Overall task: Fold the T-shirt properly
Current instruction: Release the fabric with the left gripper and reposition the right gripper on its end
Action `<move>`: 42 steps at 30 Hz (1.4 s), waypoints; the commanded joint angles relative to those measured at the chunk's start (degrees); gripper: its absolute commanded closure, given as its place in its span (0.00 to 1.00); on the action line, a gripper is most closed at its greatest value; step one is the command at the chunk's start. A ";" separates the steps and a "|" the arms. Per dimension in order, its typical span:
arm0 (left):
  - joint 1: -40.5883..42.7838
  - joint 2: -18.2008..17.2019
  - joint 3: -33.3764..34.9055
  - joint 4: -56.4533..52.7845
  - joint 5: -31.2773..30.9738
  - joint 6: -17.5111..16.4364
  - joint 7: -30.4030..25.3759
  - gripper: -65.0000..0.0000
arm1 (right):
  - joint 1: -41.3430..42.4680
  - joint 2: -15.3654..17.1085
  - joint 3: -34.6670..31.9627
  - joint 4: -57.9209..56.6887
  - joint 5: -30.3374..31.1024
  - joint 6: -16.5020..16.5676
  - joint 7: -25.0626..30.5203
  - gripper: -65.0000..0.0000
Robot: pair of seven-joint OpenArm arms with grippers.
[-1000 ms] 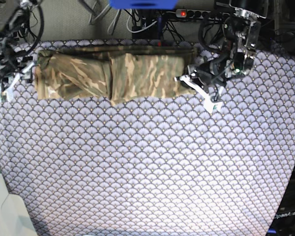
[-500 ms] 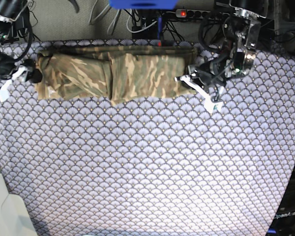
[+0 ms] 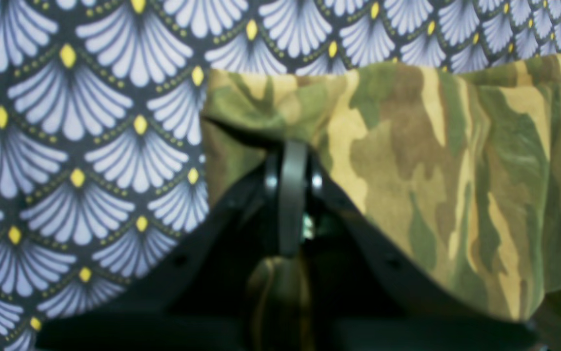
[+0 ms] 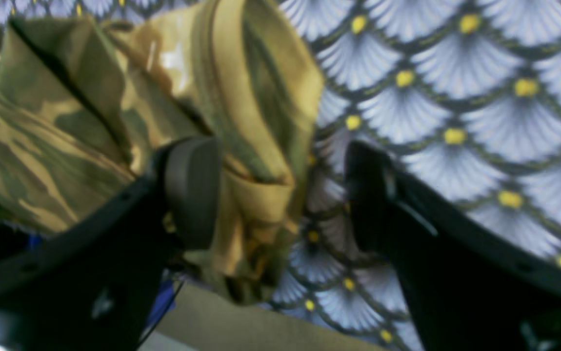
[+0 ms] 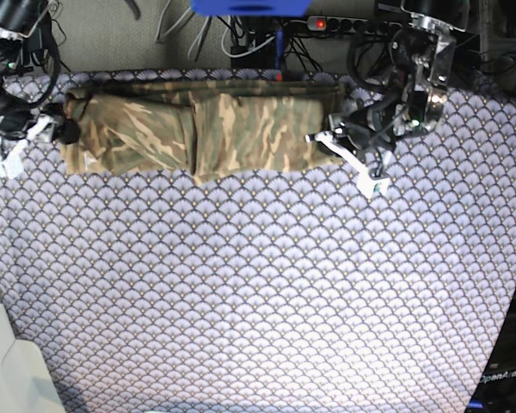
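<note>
The T-shirt (image 5: 198, 129) lies folded in a long strip at the far edge of the tablecloth (image 5: 258, 292). The left gripper (image 3: 288, 195) reaches low to one end of the shirt and pinches a corner tight. The right gripper (image 4: 280, 195) sits at the other end, fingers (image 4: 192, 190) spread wide around bunched cloth, not squeezing it.

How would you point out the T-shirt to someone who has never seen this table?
Find the lavender scale-patterned tablecloth covering the table, then look along its far edge. The T-shirt lies there as a long folded band, the only camouflage cloth of tan, olive and brown.
</note>
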 commanded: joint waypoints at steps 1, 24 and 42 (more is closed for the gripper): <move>0.17 -0.55 -0.13 0.21 1.83 0.89 1.45 0.99 | 0.08 1.11 -0.03 0.65 0.95 0.32 0.78 0.36; 0.26 -0.55 -0.13 0.21 1.83 0.89 1.45 0.99 | -2.82 -2.58 -5.13 1.26 1.56 0.32 0.17 0.42; 0.26 -0.46 -0.22 0.21 1.83 0.89 1.45 0.99 | -3.00 -2.67 -6.98 7.24 5.26 0.32 -0.63 1.00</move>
